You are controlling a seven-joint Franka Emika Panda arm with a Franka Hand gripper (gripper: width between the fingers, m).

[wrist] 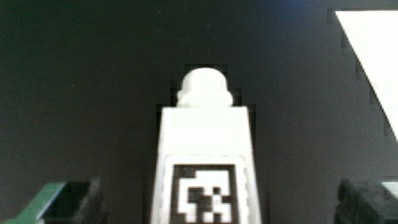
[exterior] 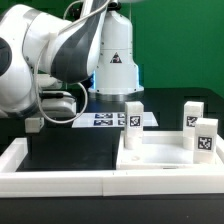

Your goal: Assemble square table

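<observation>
Tool (wrist: 214, 200) wide open, gripping nothing — two dark fingertips (wrist: 63, 203) showing at the corners of the wrist view, well apart, with a white leg (wrist: 206, 150) lying between them but touched by neither. Leg seen lengthwise from the wrist: a tall white block with a rounded peg on its far end and a black-and-white tag on the near face. Beyond it, only the dark desk (wrist: 89, 60) and a white sliver of edge at one side.

In the exterior view, tool itself hidden behind the arm's white wrist housing (exterior: 112, 55), which hangs over the desk on the view's left, to the left of the marker board (exterior: 105, 120) — flat, white, tags facing up, lying at the desk's rear.

Just in front of the board, another leg, upright, standing at the back rim of the square tabletop (exterior: 165, 165). Tabletop — a large white slab with a raised rim — lying flat toward the desk's front corner on the exterior view's right. Two more tagged legs upright along its far side: one (exterior: 192, 114) near the back corner, another (exterior: 205, 138) just in front of it. Whether these stand on the slab or just beside it — cannot tell. Fourth leg is the one between the fingertips.

Long white border rail (exterior: 50, 175) running along the desk's front edge, turning up the side on the exterior view's left.
</observation>
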